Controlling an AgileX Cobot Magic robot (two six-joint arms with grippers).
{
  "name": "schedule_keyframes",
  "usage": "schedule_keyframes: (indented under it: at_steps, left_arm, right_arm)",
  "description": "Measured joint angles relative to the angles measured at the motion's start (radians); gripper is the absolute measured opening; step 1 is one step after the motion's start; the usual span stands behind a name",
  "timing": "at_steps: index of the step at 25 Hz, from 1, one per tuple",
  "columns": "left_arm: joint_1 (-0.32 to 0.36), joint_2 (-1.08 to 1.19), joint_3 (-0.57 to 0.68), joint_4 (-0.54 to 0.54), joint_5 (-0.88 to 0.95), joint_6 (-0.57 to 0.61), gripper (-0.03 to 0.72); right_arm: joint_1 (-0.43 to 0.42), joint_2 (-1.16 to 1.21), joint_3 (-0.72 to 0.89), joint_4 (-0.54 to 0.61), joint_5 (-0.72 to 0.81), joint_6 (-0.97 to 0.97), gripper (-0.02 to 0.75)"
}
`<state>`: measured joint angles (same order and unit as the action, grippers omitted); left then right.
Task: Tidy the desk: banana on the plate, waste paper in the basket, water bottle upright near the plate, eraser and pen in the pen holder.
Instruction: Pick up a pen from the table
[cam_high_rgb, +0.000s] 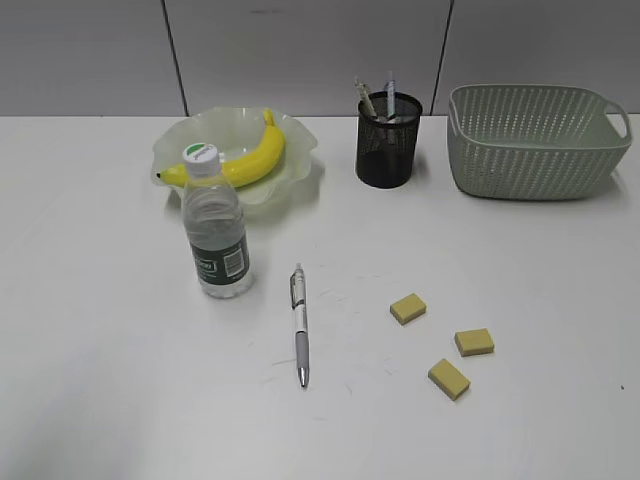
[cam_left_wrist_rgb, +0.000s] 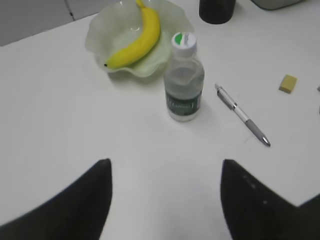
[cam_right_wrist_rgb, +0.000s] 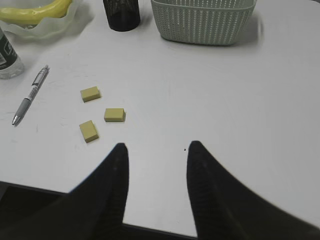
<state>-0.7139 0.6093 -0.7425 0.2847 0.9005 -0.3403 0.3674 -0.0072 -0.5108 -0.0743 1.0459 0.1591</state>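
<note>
pen (cam_high_rgb: 299, 326): being left flat on the desk (cam_high_rgb: 110, 400), centre front; long axis running 12-to-6 in the exterior view, tip at 6, clip end at 12.
erasers: three yellow blocks (cam_high_rgb: 408, 308), (cam_high_rgb: 474, 342), (cam_high_rgb: 449, 379) being left loose at 3 o'clock of the pen, apart from each other.
pen holder (cam_high_rgb: 388, 141): standing at 1 o'clock of the pen, well apart; two pens already being held inside.
banana (cam_high_rgb: 240, 159): already being carried by the plate (cam_high_rgb: 170, 148), 11 o'clock of the pen.
water bottle (cam_high_rgb: 214, 225): being kept upright just in front of the plate, near the pen's 9 o'clock.
basket (cam_high_rgb: 535, 140): at 2 o'clock, far right; no waste paper is being shown anywhere.
left gripper (cam_left_wrist_rgb: 165, 200): being held spread apart, nothing between the fingers; pen is lying at its 1 o'clock, axis slanted across the view.
right gripper (cam_right_wrist_rgb: 156, 185): also being held spread and empty; pen at its 10 o'clock, erasers at 11, nearer.
judgement: pen looks about equally reachable; erasers are better served by the right arm. Jaws would need closing across the pen's long axis.
</note>
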Motion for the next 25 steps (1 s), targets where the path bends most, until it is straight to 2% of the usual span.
schedule_keyframes:
  at_steps: [2,9,13,15,20,22,25]
  left_arm:
    - [0.000,-0.134,0.042,-0.027,0.081,0.021,0.575]
    - [0.000,-0.467,0.182,-0.101,0.146,0.092,0.552]
    - [0.000,-0.531,0.203,-0.102,0.161,0.109,0.526]
    - [0.000,-0.538,0.203,-0.103,0.161,0.112,0.512]
    - [0.000,-0.544,0.203,-0.104,0.161,0.113,0.486]
    - [0.006,-0.546,0.203,-0.105,0.161,0.113,0.480]
    - [0.061,-0.576,0.203,-0.107,0.161,0.114,0.463]
  right_arm:
    - [0.000,0.000,0.000,0.000,0.000,0.000,0.319]
    - [0.000,0.010,-0.009,-0.001,-0.019,-0.023,0.319]
    - [0.000,0.101,-0.021,0.027,-0.137,-0.068,0.319]
    - [0.000,0.181,-0.021,0.074,-0.252,-0.119,0.319]
    - [0.000,0.551,-0.043,0.193,-0.507,-0.183,0.319]
    - [0.001,0.742,-0.089,0.218,-0.558,-0.201,0.319]
    - [0.051,1.052,-0.213,0.240,-0.580,-0.251,0.319]
